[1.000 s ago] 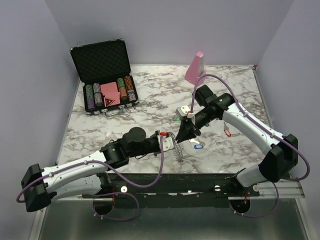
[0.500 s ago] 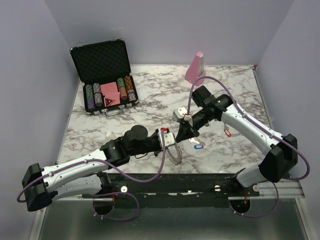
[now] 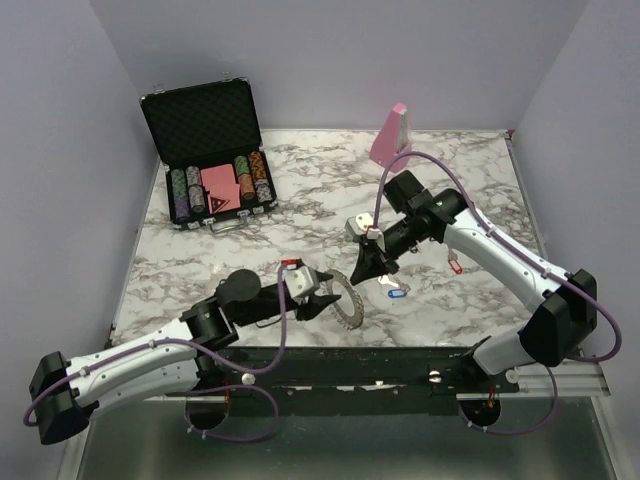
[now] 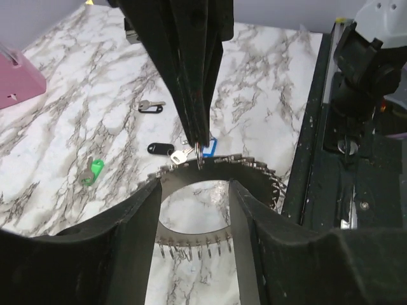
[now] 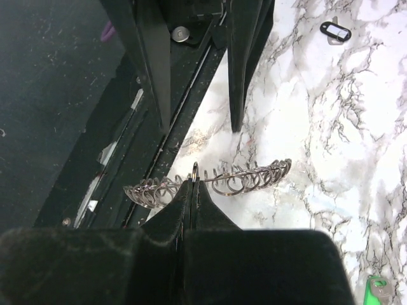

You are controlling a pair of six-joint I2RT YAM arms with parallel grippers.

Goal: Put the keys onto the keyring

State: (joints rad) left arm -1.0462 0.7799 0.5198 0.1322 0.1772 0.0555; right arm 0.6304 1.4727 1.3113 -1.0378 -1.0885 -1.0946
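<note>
Right gripper (image 3: pixel 358 281) pinched shut on keyring (image 3: pixel 347 304) rim, holding it. Left gripper (image 3: pixel 322 300) part open, empty, just beside keyring. Keys (image 3: pixel 393 291) lie on table (image 3: pixel 300 220) just beyond keyring.

The top camera looks down from high behind the arms (image 3: pixel 150 360) and sees the whole table (image 3: pixel 300 215). The left wrist camera peeks forward between its fingers (image 4: pixel 127 254), very close. The right one looks down along its fingers (image 5: pixel 166 222). All three show the keyring (image 3: pixel 347 300) (image 4: pixel 251 173) (image 5: pixel 248 181).
</note>
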